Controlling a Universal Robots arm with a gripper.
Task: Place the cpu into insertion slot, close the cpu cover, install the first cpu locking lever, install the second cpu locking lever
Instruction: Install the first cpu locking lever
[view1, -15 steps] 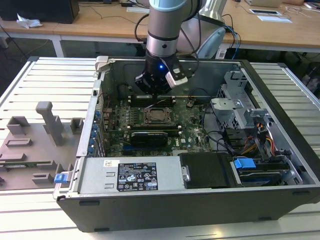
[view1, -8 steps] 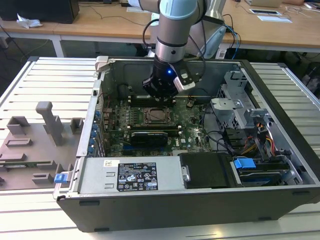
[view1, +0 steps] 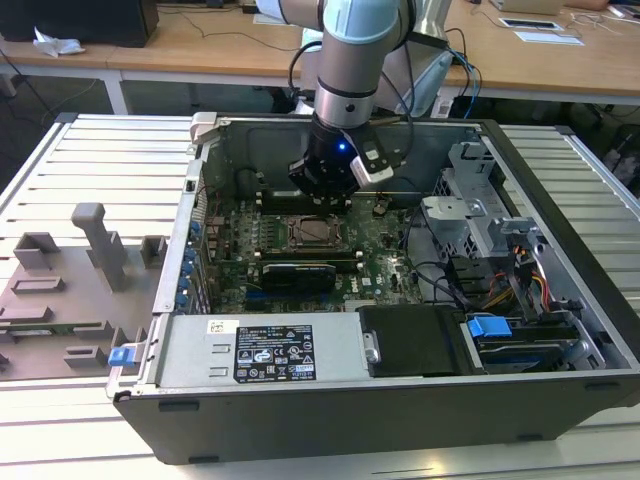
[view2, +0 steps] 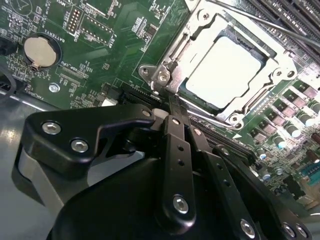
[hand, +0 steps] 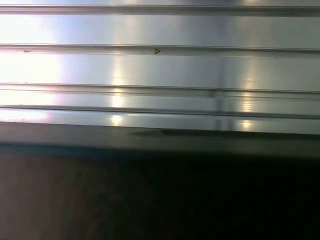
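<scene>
Gripper (view2: 172, 102) has its two black fingers pressed together, holding nothing, tips just beside the corner of the cpu cover (view2: 280, 62) in the second wrist view. The cpu (view2: 225, 72) sits in the insertion slot (view2: 187, 90) in the upper right of that frame, with the cover down around it. In the exterior view the gripper (view1: 325, 195) hangs inside the open computer case (view1: 330, 410) at frame centre, right above the slot (view1: 312, 233).
</scene>
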